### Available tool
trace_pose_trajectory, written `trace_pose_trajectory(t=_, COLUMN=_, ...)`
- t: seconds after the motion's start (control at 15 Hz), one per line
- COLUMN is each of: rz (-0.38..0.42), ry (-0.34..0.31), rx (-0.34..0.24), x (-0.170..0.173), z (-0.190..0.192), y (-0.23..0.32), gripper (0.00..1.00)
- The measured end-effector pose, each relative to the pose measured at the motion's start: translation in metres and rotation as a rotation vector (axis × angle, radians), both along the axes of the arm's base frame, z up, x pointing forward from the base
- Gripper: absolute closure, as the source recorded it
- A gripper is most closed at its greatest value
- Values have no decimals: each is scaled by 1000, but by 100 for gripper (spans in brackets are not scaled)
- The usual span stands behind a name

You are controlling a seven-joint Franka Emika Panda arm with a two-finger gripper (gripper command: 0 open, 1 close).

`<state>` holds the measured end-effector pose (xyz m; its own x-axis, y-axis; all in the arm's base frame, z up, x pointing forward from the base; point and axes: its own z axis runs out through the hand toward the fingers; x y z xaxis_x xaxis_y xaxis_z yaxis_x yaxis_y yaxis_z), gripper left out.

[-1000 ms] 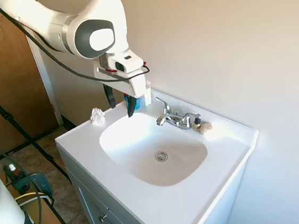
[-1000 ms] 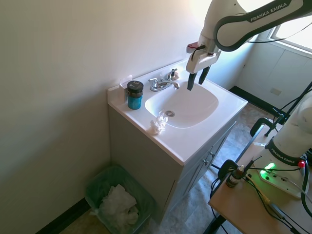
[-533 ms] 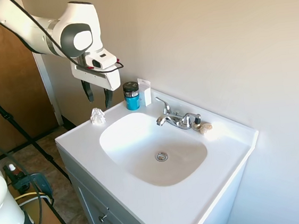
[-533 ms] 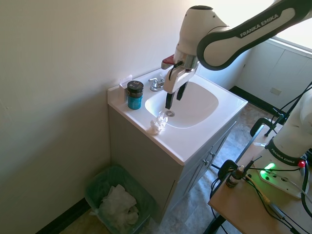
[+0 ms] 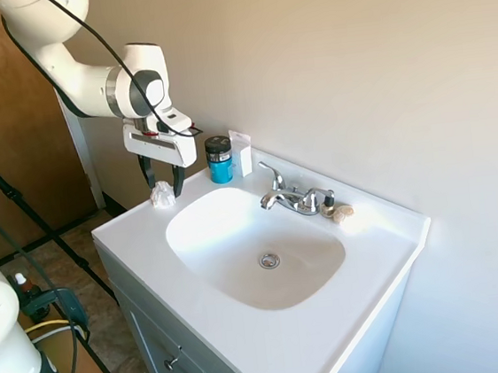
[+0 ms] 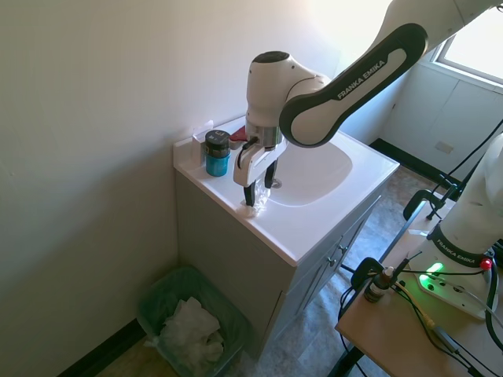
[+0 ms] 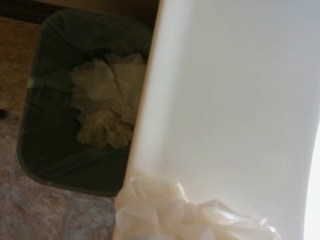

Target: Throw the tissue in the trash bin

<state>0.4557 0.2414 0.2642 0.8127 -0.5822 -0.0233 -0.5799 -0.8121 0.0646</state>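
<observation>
Your gripper (image 5: 163,179), fingers spread wide, straddles the tissue (image 5: 162,195) at mid-left of the first exterior frame; the wad sits directly beneath, between them.

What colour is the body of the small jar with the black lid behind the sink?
Blue, clearest in the first exterior view: small jar.
</observation>
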Motion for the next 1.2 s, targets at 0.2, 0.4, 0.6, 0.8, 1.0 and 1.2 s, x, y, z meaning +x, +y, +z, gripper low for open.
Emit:
trace_pose_trajectory(t=0.2, rz=-8, ry=14, rx=-5, x=1, z=-11, y=3, gripper=100)
trace_pose_trajectory(t=0.4, rz=-16, ry=8, rx=-4, x=3, z=-12, y=1, gripper=100)
trace_pose_trajectory(t=0.6, rz=-22, ry=5, rx=-4, x=4, z=-12, y=-1, gripper=100)
trace_pose_trajectory(t=0.8, rz=-27, ry=3, rx=-4, x=5, z=-11, y=-1, gripper=100)
trace_pose_trajectory(t=1.0, rz=-30, ry=-1, rx=-3, x=6, z=-9, y=-2, gripper=100)
trace_pose_trajectory(t=1.2, rz=-32, ry=-14, rx=1, x=10, z=-2, y=-1, gripper=100)
